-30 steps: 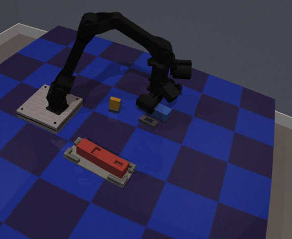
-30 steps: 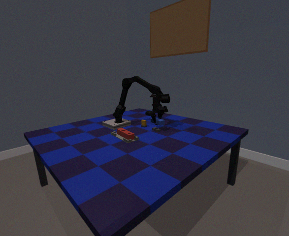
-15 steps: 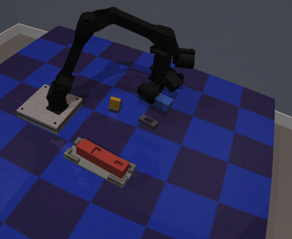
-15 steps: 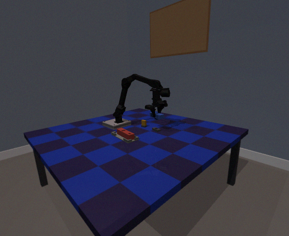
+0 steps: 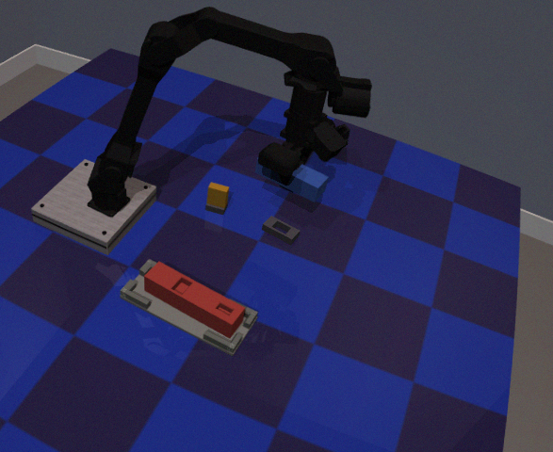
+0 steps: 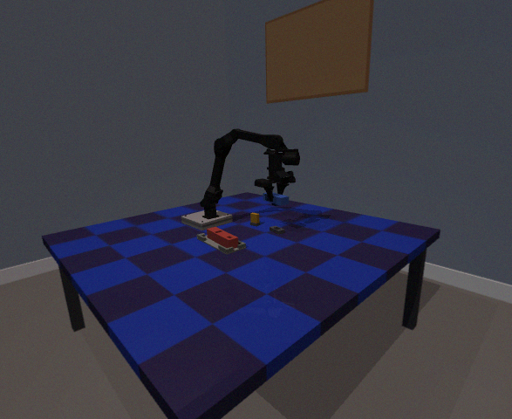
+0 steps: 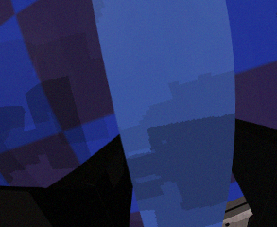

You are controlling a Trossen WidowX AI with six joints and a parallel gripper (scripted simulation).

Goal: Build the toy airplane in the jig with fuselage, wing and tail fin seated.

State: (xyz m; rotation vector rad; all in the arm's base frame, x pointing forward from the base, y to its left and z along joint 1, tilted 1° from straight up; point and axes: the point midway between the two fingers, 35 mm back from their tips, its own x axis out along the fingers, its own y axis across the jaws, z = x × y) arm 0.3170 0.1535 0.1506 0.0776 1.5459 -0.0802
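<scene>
The red fuselage (image 5: 193,298) (image 6: 221,237) lies level in the grey cradle (image 5: 168,312) (image 6: 201,236), between its corner blocks, with two open sockets on top. My gripper (image 5: 294,175) (image 6: 275,196) (image 7: 173,132) is shut on the blue wing (image 5: 310,184) (image 6: 281,199) (image 7: 166,57) near its middle and holds it roughly level above the table, beyond the slotted holder. The wing's tab is hidden in these views. The orange tail fin (image 5: 217,194) (image 6: 254,217) stands upright in a small dark holder, nearer the arm's base.
A small dark grey holder (image 5: 290,234) with a rectangular slot lies on the table, between the held wing and the cradle. The arm's pale square base plate (image 5: 67,204) (image 6: 194,220) is at the left, behind the cradle.
</scene>
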